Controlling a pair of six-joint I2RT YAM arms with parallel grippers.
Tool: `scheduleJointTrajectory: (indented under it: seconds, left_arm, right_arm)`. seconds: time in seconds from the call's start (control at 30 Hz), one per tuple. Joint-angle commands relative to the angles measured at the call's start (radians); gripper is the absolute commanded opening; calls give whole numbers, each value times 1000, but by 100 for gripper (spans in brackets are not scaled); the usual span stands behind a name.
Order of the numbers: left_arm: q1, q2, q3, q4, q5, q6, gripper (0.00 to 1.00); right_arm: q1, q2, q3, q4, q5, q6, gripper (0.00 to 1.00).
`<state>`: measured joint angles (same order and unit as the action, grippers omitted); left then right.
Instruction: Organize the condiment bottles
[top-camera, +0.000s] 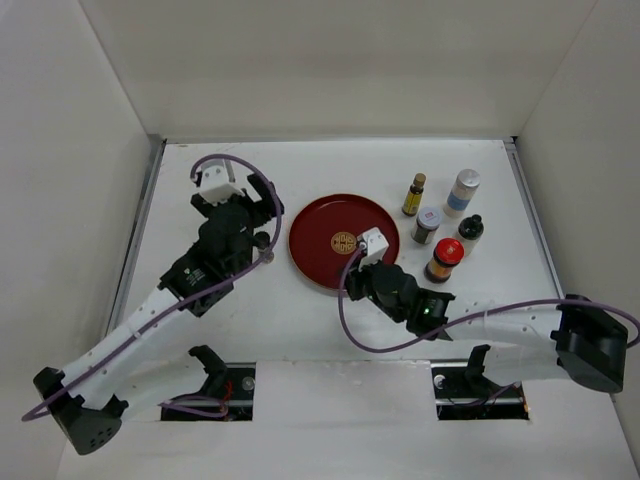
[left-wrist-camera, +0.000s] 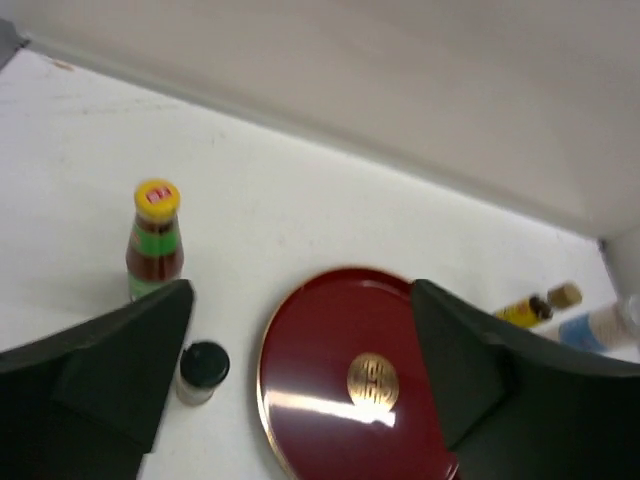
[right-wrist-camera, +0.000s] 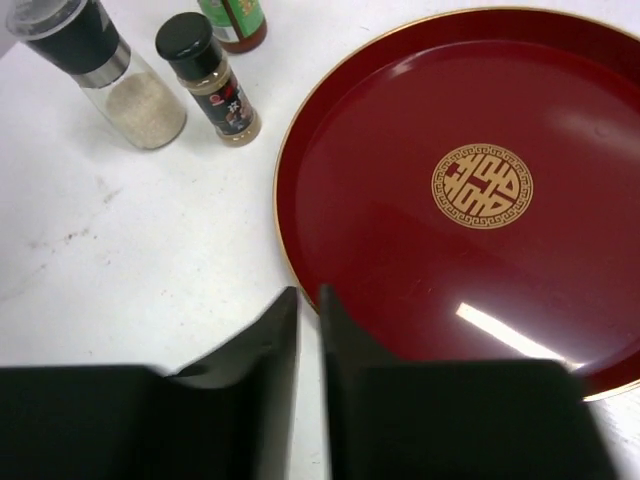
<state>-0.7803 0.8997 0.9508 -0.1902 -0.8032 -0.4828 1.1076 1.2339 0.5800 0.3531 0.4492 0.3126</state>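
A green yellow-capped bottle (left-wrist-camera: 155, 240) and a small black-capped jar (left-wrist-camera: 202, 372) stand left of the round red tray (left-wrist-camera: 320, 350). My left gripper (left-wrist-camera: 305, 385) is open and empty above them, facing the tray. In the right wrist view a clear silver-topped shaker (right-wrist-camera: 110, 75), the black-capped jar (right-wrist-camera: 205, 75) and the green bottle's base (right-wrist-camera: 235, 22) stand left of the tray (right-wrist-camera: 400, 260). My right gripper (right-wrist-camera: 308, 300) is shut and empty at the tray's near rim. Right of the tray (top-camera: 310, 225) stand the slim amber (top-camera: 413, 195), tall white (top-camera: 462, 192), grey-lidded (top-camera: 427, 225), black-capped (top-camera: 470, 229) and red-lidded (top-camera: 444, 260) bottles.
White walls enclose the table on the left, back and right. In the top view my left arm (top-camera: 215, 250) covers the bottles left of the tray. My right arm (top-camera: 480, 325) stretches along the table's near edge.
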Motion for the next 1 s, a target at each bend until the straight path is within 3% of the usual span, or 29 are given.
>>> scheduleJointTrajectory:
  seconds: [0.0, 0.03, 0.07, 0.13, 0.2, 0.3, 0.37, 0.5, 0.97]
  left_arm:
    - [86, 54, 94, 75, 22, 99, 76]
    - [117, 71, 111, 89, 27, 107, 55]
    - [149, 90, 126, 92, 30, 110, 44]
    - [228, 135, 157, 75, 42, 113, 40]
    - [291, 221, 204, 46, 71, 116, 46]
    - [358, 355, 273, -37, 160, 102, 65]
    - [379, 399, 261, -32, 176, 92, 74]
    - [418, 424, 217, 14, 177, 72, 73]
    - [468, 516, 134, 90, 167, 26, 65]
  right_arm:
    - [-28, -48, -6, 70, -43, 34, 12]
    - [-33, -60, -15, 76, -46, 42, 12]
    - [-35, -68, -22, 81, -46, 46, 12]
    - [-41, -86, -37, 104, -44, 46, 18]
    - [-41, -105, -45, 116, -38, 46, 36]
    - [-42, -139, -69, 142, -33, 49, 67]
    - [-42, -149, -78, 155, -33, 48, 75]
    - [-42, -169, -89, 161, -33, 51, 80]
    - [-67, -136, -91, 165, -27, 54, 82]
